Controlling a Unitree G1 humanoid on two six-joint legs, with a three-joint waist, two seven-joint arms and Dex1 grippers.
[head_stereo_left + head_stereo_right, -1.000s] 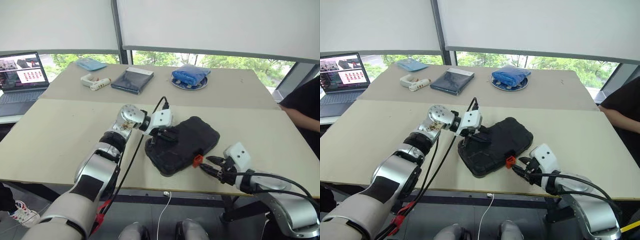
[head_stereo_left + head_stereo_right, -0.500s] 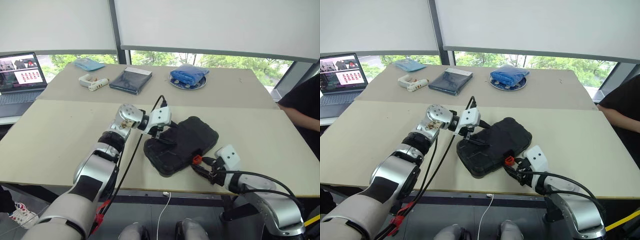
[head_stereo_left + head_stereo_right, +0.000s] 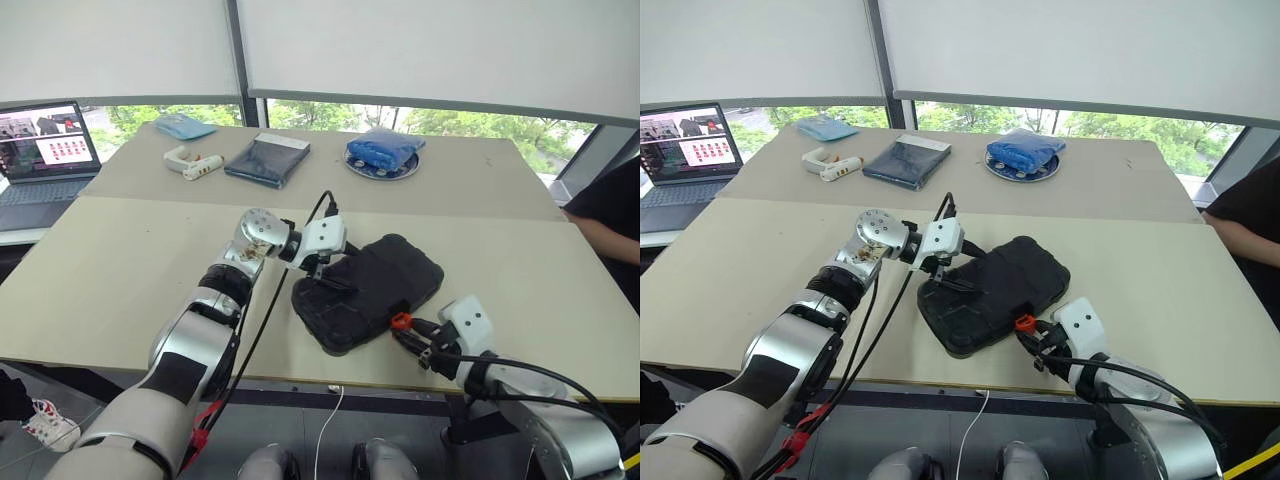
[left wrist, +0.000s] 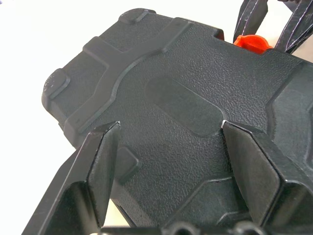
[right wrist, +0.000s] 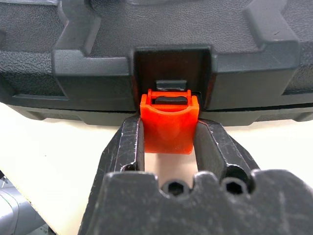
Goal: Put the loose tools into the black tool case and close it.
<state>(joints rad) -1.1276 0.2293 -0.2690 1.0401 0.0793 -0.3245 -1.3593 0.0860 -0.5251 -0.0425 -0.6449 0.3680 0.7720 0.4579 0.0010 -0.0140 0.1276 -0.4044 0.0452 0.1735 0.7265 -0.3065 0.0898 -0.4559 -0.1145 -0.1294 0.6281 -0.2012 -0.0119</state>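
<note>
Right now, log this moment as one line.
black tool case: lid down | right gripper: shut on orange latch | left gripper: open over lid

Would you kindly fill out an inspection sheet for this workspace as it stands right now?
Surface: beige table, a second table butted behind it.
Job's things: black tool case lid down near the front edge; its orange latch hangs open; loose tools: nothing seen.
Clutter: on the far table a blue cloth, white handheld tool, dark flat pouch, plate of blue items.
Grippers: left gripper open over the lid; right gripper pinching the latch.
Cables: black cable along the left arm; white cable hanging below the table.
Surroundings: laptop at left, blinds, a person's sleeve at right.
</note>
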